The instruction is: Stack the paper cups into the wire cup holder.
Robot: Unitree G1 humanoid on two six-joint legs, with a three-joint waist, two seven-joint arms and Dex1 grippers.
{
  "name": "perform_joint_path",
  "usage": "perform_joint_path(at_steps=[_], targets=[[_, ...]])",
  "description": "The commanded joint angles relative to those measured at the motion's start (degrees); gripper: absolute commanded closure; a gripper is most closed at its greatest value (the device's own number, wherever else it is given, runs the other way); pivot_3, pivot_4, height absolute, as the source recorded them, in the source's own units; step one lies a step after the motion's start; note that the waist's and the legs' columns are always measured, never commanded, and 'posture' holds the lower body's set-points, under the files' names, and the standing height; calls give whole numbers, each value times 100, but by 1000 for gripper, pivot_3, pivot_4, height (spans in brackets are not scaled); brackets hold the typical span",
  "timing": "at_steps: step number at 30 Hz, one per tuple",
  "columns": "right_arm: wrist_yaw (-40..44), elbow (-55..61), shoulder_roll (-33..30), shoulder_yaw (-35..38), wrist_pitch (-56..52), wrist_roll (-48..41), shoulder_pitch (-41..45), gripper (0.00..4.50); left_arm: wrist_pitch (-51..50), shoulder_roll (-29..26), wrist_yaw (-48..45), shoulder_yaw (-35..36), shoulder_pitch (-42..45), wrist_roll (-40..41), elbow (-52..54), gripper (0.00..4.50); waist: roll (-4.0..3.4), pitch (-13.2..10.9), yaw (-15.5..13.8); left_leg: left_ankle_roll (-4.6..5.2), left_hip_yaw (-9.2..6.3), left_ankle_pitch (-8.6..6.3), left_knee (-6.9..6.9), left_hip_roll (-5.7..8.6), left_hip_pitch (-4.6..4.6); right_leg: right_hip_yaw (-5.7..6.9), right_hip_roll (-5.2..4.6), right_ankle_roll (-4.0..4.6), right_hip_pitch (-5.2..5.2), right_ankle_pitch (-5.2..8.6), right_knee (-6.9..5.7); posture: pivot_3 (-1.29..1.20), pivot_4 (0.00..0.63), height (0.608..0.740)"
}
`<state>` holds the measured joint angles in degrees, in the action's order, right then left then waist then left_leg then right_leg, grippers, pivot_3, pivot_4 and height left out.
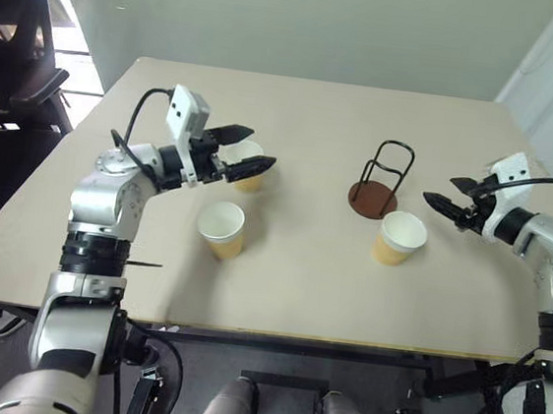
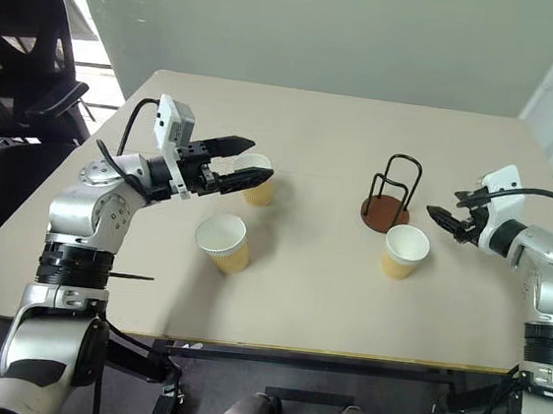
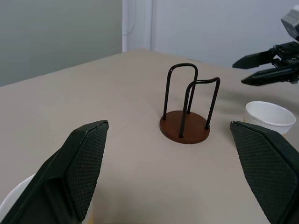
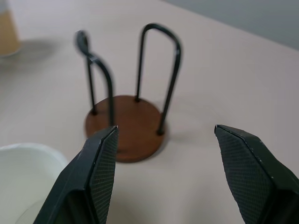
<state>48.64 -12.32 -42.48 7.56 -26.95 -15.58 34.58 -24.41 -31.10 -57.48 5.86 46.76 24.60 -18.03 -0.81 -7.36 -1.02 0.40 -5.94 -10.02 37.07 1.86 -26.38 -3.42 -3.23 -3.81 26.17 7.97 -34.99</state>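
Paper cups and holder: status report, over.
Both pincers open, left pincer over the far cup, right pincer empty. Three cups upright on the table, none stacked. Holder empty, path clear.

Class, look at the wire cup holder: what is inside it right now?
Nothing: the wire cup holder holds no cup, and its brown base shows bare between the loops. No part of its inside is covered.

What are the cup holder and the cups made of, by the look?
Wire cup holder: thin black loops, likely coated metal wire, slightly glossy; round reddish-brown base, matte, wood or plastic, can't tell which. Paper cups: apparently paper, matte white inside and at the rolled rim, tan-yellow outer wall.
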Motion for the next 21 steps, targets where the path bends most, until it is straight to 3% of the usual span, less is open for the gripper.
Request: perform_joint_path(at_steps=[1,11,21], targets=[[317,338,-113,-84,-75,-147,110,1183,179,37,-77,-14,264,-17,-72,25,0,0,0,1,0,2,0,0,-1,0,0,-1,0,-1,1,0,150,740],[106,-1235,220,-565,655,511,1212,1183,330,62,-145,-91,395,-72,-281,25,0,0,15,9,-2,8,0,0,3,-2,0,-6,0,-5,1,0,150,740],[334,-1973,458,-803,1118,732,1639,1183,318,-11,-94,-21,363,-101,-221,25,0,0,0,7,-2,3,-1,0,-2,1,-1,-3,1,-4,4,0,150,740]])
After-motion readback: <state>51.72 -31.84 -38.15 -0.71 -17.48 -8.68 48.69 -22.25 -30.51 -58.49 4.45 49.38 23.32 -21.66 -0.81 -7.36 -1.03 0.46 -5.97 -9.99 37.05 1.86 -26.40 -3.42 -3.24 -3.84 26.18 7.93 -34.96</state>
